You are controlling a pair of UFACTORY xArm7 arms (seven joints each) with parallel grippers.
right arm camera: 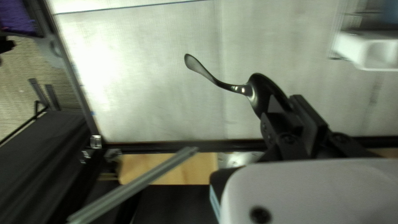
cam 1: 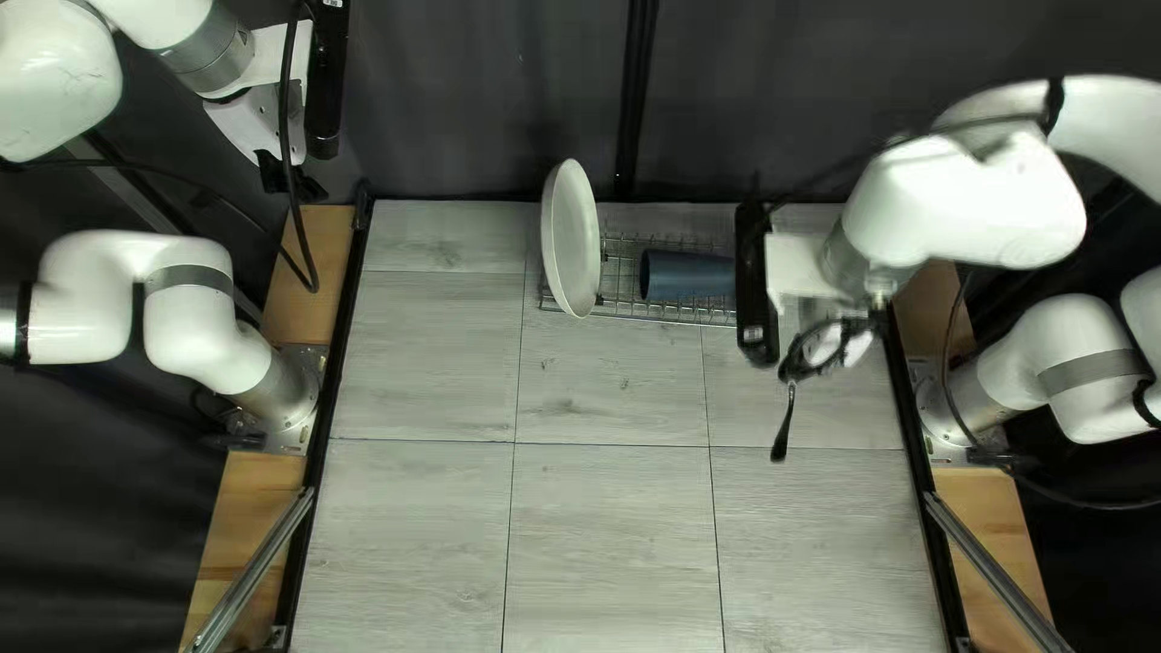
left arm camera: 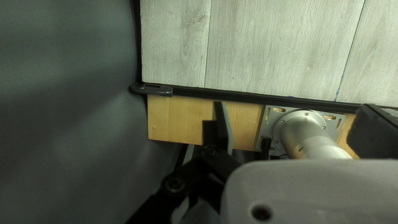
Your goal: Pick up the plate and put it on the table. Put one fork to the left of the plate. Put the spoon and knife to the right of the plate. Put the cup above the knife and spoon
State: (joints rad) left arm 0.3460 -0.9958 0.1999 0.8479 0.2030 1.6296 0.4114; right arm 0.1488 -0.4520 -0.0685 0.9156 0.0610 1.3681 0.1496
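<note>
A spoon [right arm camera: 260, 89] was squeezed tight in the right pincer [cam 1: 801, 357].
It hung over the surface [cam 1: 617, 520], near the wire rack [cam 1: 647, 311] with the plate [cam 1: 571, 238] on edge and the blue cup [cam 1: 687, 276] on its side. The left pincer [cam 1: 294, 184] was spread wide.

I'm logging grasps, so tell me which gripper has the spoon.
The right gripper: it is shut on the spoon at the bowl. The left gripper is open and holds nothing.

Top view slants down, dark curtain [cam 1: 484, 97] across upper frame; both wrist views share its wood-grain tabletop [cam 1: 611, 532], closer
</note>
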